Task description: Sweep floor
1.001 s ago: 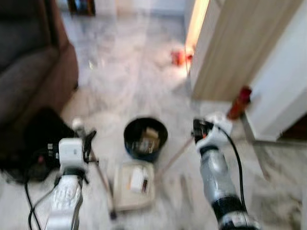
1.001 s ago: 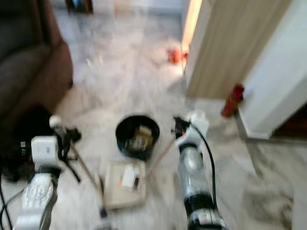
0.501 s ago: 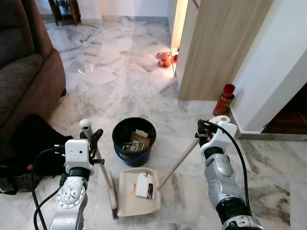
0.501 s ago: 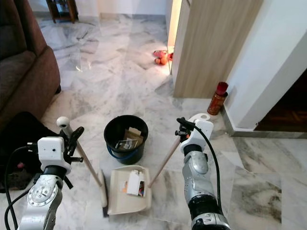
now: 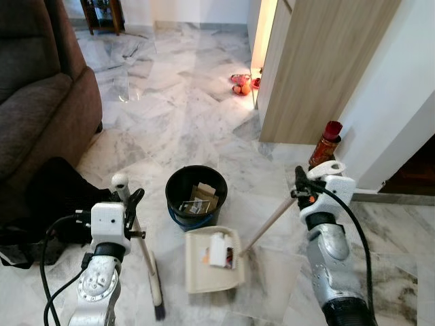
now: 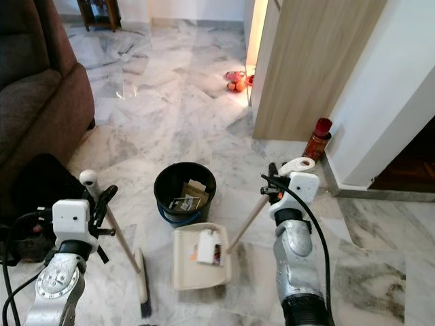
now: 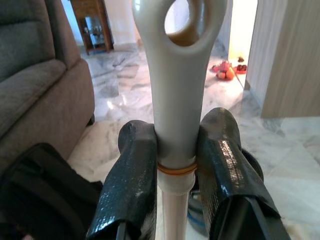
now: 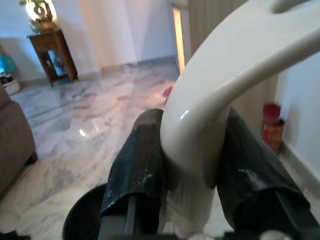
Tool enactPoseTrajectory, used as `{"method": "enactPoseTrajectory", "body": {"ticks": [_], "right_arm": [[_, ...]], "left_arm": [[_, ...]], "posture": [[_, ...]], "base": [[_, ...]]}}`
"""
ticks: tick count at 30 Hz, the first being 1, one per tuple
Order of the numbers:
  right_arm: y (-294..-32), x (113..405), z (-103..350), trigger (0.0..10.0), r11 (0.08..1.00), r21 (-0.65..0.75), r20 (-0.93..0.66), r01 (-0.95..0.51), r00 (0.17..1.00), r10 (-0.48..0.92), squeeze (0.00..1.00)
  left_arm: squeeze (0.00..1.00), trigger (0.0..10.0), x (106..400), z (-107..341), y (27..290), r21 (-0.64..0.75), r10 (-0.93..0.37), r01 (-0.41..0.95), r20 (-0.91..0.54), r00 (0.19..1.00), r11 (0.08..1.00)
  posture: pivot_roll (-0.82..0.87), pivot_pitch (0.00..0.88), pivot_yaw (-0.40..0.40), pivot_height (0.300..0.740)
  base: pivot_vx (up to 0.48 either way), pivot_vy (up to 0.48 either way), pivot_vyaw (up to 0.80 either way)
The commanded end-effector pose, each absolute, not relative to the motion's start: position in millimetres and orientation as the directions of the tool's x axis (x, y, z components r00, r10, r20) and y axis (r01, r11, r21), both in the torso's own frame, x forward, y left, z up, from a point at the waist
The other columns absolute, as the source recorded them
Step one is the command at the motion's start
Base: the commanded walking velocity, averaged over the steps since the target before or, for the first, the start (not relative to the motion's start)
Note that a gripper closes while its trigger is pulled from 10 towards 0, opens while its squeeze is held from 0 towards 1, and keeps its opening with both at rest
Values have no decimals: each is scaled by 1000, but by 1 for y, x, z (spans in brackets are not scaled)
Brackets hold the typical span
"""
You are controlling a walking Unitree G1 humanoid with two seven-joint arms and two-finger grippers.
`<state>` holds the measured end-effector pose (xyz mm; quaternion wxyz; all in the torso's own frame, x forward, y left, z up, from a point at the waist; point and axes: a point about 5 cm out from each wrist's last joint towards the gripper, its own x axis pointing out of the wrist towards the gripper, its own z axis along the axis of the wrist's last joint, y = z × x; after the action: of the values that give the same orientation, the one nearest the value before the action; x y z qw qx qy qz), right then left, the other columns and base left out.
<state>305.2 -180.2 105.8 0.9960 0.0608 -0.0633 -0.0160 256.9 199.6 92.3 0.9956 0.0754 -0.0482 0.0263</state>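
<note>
Now cream dustpan holds scraps; right jaws clamp its handle, left jaws clamp broom.

Bright, sharp; doorway glare; wrist backgrounds seemingly soft.

Marble floor carries black bucket, dustpan, red bottle.

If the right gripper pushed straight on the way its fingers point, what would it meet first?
Probably nothing near. The right gripper, shut on the dustpan handle, points level towards the wooden cabinet. Depth is hard to judge.
</note>
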Motion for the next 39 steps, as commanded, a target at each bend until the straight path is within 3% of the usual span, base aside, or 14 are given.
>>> {"method": "enactPoseTrajectory", "body": {"ticks": [1, 10, 19, 39], "right_arm": [[-183, 302, 124, 10000, 994, 111, 194, 16, 980, -37, 0], [-196, 278, 135, 10000, 997, 68, 182, 21, 983, -33, 0], [-190, 266, 126, 10000, 983, 126, 87, -135, 988, 124, 0], [-180, 266, 204, 10000, 950, 215, 347, -225, 927, 141, 0]], "left_arm": [[0, 10000, 256, 92, 200, 164, 42, -60, 117, 992, 985], [0, 10000, 257, 88, 202, 164, 44, -61, 105, 994, 985], [0, 10000, 257, 85, 202, 162, 44, -59, 98, 994, 985], [0, 10000, 253, 77, 204, 172, 43, -55, 73, 996, 984]], "posture": [[146, 91, -20, 740], [137, 95, -20, 740], [130, 97, -20, 740], [127, 97, -11, 740]], "base": [[0, 0, 0], [0, 0, 0], [0, 0, 0], [0, 0, 0]]}}
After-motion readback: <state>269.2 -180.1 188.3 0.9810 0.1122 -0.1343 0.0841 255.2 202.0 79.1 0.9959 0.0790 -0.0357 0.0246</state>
